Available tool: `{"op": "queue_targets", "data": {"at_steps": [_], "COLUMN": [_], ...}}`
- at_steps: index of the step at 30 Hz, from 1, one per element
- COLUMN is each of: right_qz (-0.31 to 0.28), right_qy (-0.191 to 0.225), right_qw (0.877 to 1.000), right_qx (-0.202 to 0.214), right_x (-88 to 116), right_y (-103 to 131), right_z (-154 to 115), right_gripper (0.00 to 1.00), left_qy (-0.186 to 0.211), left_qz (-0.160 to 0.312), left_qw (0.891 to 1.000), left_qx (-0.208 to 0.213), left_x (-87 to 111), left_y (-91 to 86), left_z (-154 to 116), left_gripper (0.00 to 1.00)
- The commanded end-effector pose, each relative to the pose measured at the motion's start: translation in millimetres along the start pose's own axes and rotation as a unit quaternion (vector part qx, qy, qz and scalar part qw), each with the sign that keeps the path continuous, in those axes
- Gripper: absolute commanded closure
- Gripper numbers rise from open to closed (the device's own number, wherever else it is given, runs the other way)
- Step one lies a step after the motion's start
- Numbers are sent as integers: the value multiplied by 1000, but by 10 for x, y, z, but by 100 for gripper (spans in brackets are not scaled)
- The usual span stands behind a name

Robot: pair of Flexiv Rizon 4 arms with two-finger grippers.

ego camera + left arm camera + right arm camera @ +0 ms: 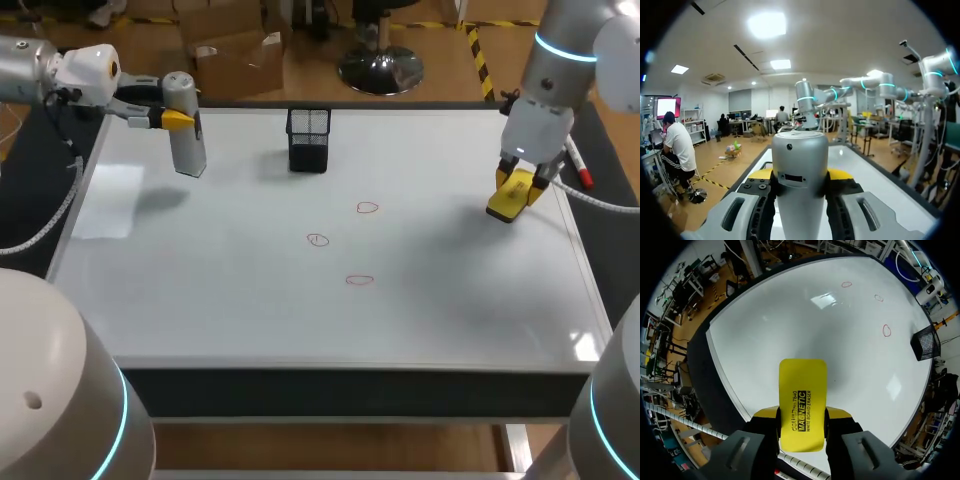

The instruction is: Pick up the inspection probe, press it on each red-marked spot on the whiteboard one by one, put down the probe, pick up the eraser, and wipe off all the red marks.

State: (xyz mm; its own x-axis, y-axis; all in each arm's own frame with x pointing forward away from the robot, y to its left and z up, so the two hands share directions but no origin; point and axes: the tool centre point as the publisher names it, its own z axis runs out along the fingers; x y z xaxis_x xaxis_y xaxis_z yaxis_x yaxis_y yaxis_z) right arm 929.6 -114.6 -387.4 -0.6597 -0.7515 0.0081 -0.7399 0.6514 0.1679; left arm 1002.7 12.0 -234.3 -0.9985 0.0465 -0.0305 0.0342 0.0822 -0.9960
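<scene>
Left end effector clamps the probe above the whiteboard's far-left corner. Right end effector clamps the eraser just inside its right edge. Between them lies open surface with three red marks at the middle and a mesh cup at the far side.

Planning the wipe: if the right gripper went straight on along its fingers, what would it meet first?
Probably bare whiteboard: the right gripper, shut on the eraser, points down at the board near its edge, short of the red marks. The eraser's end would touch first.
</scene>
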Motion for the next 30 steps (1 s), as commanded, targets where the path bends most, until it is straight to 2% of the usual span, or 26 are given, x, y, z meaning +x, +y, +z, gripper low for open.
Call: {"op": "queue_targets", "data": {"at_steps": [1,18,30], "right_qz": [-1,-1,-89], "right_qy": [2,2,46], "right_qw": [1000,1000,995], "right_qx": [1,1,15], "right_x": [1,1,-394], "right_y": [-5,-5,731], "right_z": [-7,-7,-8], "right_gripper": [100,100,100], "left_qy": [3,3,3], "left_qz": [-1,-1,-1], "left_qw": [1000,1000,1000], "left_qx": [2,2,2], "left_x": [-18,-18,-18], "left_y": [3,3,3], "left_z": [-38,-38,-38], "left_gripper": [100,100,100]}}
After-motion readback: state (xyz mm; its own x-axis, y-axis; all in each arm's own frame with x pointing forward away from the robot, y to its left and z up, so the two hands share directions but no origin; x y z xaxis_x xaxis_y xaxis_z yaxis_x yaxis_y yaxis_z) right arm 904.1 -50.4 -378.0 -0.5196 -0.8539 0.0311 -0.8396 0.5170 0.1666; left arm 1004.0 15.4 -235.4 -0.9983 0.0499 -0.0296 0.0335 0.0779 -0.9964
